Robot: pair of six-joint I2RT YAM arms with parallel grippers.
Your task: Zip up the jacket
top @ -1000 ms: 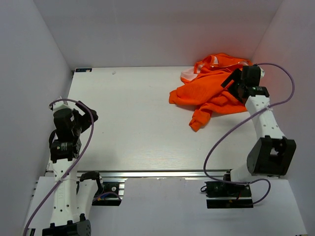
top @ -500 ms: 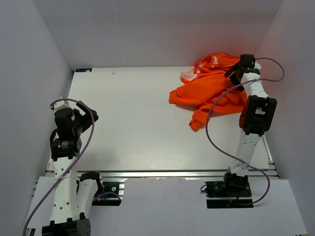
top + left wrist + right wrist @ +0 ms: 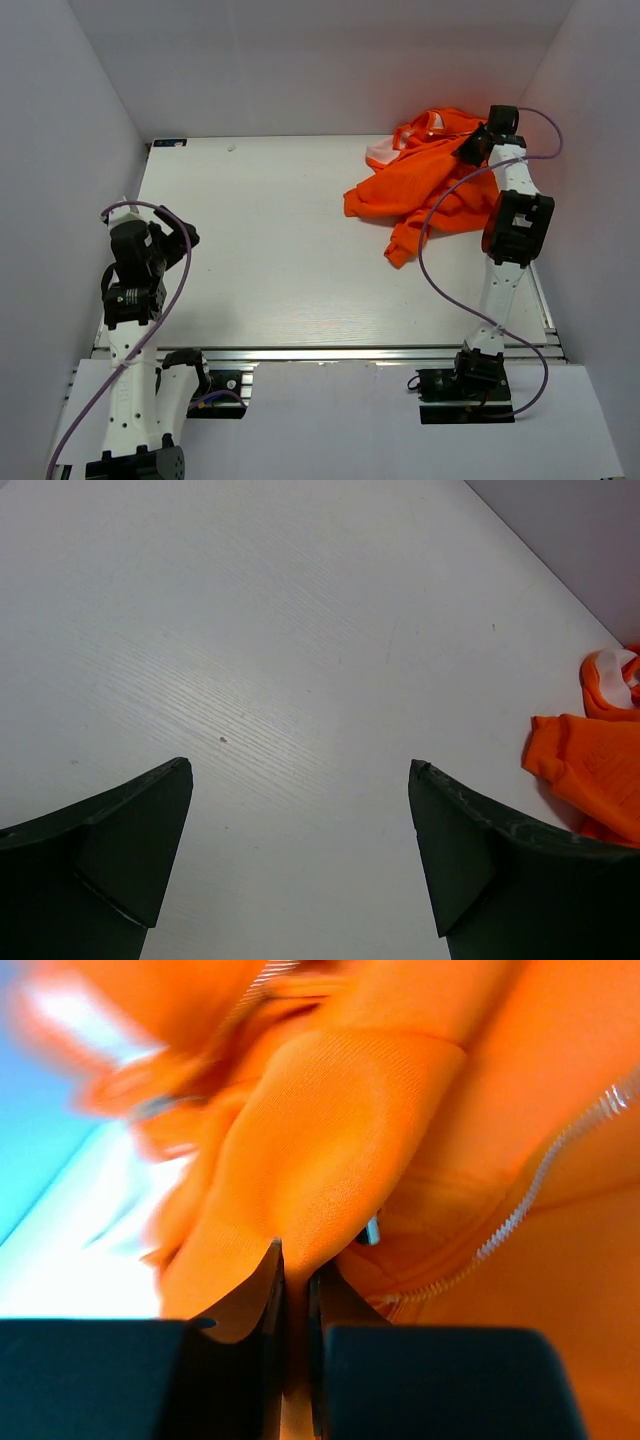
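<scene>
The jacket [image 3: 425, 185] lies crumpled in a bright orange heap at the far right of the table [image 3: 270, 240], its light zipper [image 3: 530, 1200] undone. The right gripper [image 3: 295, 1280] pinches a fold of its fabric. The left gripper [image 3: 298, 770] hangs spread wide above the table.

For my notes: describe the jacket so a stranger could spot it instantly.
On the white table, look to the far right corner. The jacket lies there in a crumpled heap, the right gripper shut on a fold. It alone is bright orange and soft.
</scene>
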